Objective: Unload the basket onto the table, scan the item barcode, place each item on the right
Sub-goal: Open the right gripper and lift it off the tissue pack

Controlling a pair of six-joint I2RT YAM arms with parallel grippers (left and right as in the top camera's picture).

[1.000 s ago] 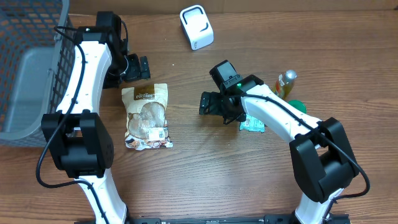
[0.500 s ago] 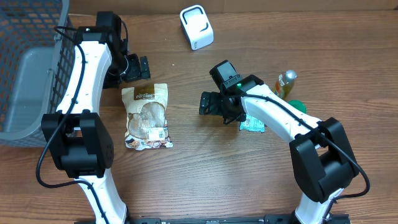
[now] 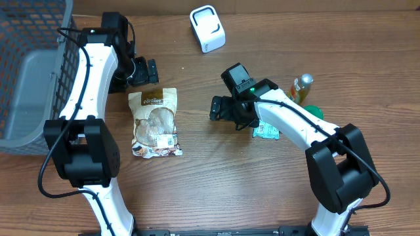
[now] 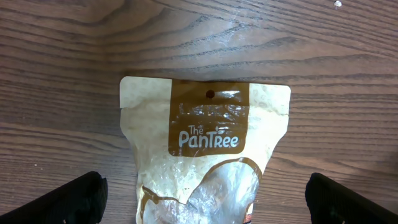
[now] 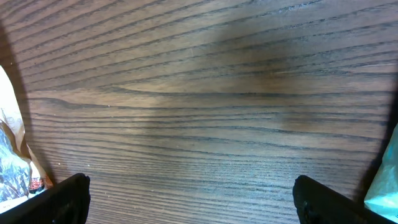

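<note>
A cream and brown snack bag [image 3: 155, 123] marked "The PanTree" lies flat on the wooden table, with a small white label [image 3: 167, 141] near its lower end. The left wrist view shows its top half [image 4: 205, 130]. My left gripper [image 3: 143, 72] hangs open over the bag's top edge, its black fingers [image 4: 78, 199] either side of the bag and nothing held [image 4: 205, 196]. To the right of the bag my right gripper [image 3: 226, 113] is open over bare wood [image 5: 193, 196]. A white scanner [image 3: 207, 28] stands at the back.
A grey plastic basket [image 3: 26, 78] fills the left edge. A small bottle [image 3: 302, 86], a green object [image 3: 315, 111] and a teal packet [image 3: 266, 131] lie under and beside the right arm. The teal packet's edge [image 5: 387, 183] shows in the right wrist view.
</note>
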